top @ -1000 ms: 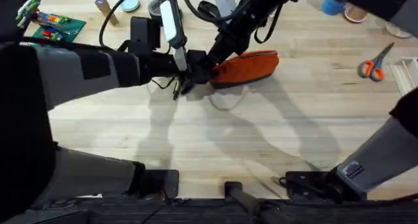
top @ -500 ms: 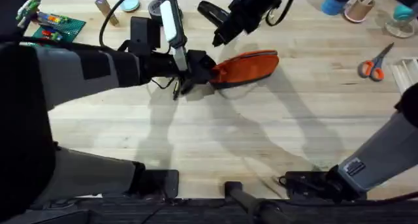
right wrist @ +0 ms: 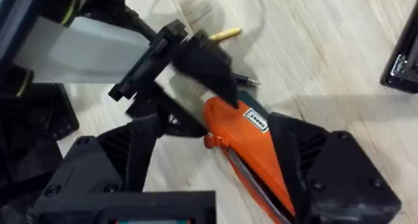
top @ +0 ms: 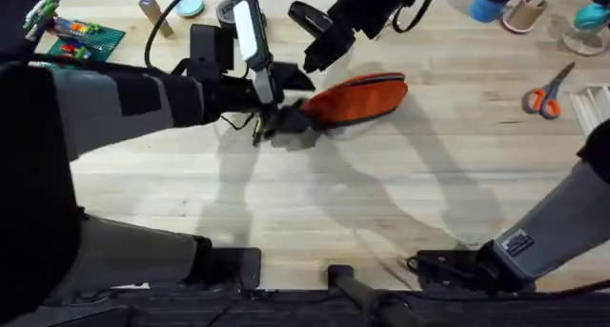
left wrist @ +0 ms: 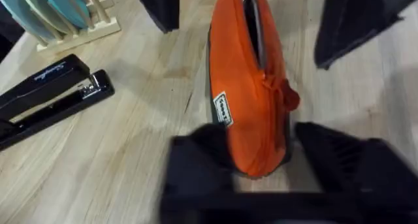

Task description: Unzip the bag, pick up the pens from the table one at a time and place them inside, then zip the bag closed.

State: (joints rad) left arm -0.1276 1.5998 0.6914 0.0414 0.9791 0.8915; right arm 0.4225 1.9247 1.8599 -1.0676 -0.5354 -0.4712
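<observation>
Step in hand, by my read: unzipping, pens not loaded yet. My left gripper (left wrist: 261, 160) straddled the near end of the orange pencil pouch (top: 355, 98), fingers spread either side of the fabric, close against it but I couldn't tell if they actually clamped. My right gripper (top: 317, 56) hung above and just behind that same end, near the black stapler (top: 309, 18); from the right wrist view its fingers stood apart with the pouch between them below, not pinching anything.

Pouch lay on its navy bottom edge on the wooden table (top: 286, 203), mid-table toward the far side, long axis roughly left-right. Zipper along the top looked partly parted near the far stretch in the left wrist view; orange pull tab (left wrist: 281, 93) sat close to my left fingers. How far it was open, I couldn't say.

Two pens on the table just beyond my left gripper: yellow one (right wrist: 224, 34) and black one (right wrist: 245, 80), both outside the pouch.

Next move would need: left letting go of the end and going for the pens, right staying clear of the pull tab.
</observation>
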